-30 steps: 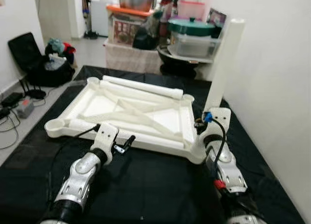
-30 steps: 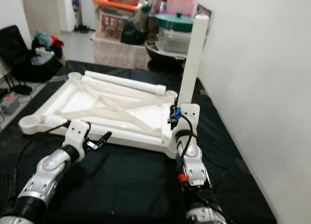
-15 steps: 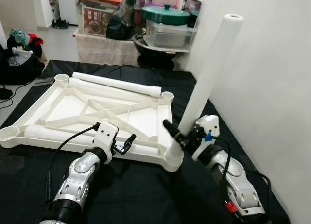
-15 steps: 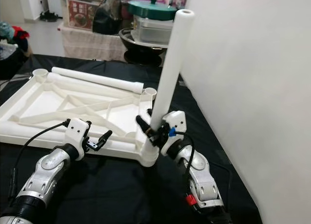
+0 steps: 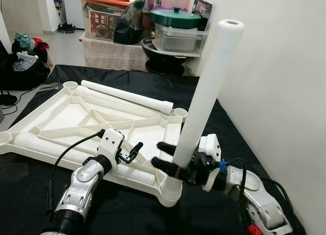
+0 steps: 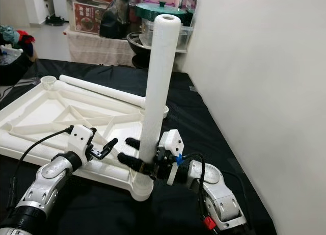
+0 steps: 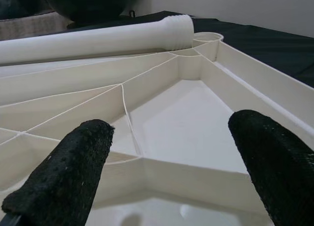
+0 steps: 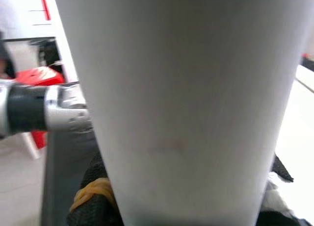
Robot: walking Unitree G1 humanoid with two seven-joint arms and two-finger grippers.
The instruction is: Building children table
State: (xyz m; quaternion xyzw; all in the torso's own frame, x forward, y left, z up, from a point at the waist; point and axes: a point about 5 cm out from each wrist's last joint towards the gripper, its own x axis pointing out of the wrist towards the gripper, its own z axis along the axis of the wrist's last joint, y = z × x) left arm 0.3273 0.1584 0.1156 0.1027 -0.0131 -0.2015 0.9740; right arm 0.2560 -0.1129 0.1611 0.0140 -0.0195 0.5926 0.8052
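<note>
I count one white frame (image 5: 91, 123), upside down on the black tabletop (image 5: 127, 214), and four white legs. One leg (image 5: 204, 97) stands upright in the frame's corner socket (image 5: 170, 186) nearest me, at about 5 o'clock of the frame, leaning slightly. A second leg (image 5: 127, 96) lies loose along the frame's far edge, at 12 o'clock, its end just beside the far right socket (image 5: 179, 112). A third leg (image 5: 46, 146) lies along the near edge, at about 8 o'clock, and a fourth inside the far edge, beside the loose one. Two more open sockets show, one at the far left corner (image 5: 70, 85) and one at the near left corner (image 5: 4, 138).

My right gripper (image 5: 165, 157) reaches in from 3 o'clock of the upright leg and clasps it low down, just above the socket: one finger (image 5: 165, 148) passes behind the leg and the other in front of it, both pressed to it. In the right wrist view the leg (image 8: 186, 103) stands right between my fingertips (image 8: 93, 206).

My left gripper (image 5: 133, 151) hovers over the frame's near rail, fingers (image 7: 73, 172) spread apart and holding nothing, well to the 9 o'clock side of the upright leg. In the left wrist view the frame's ribs (image 7: 122, 98) lie beyond my fingers, with the loose far leg (image 7: 93, 39) past them.
</note>
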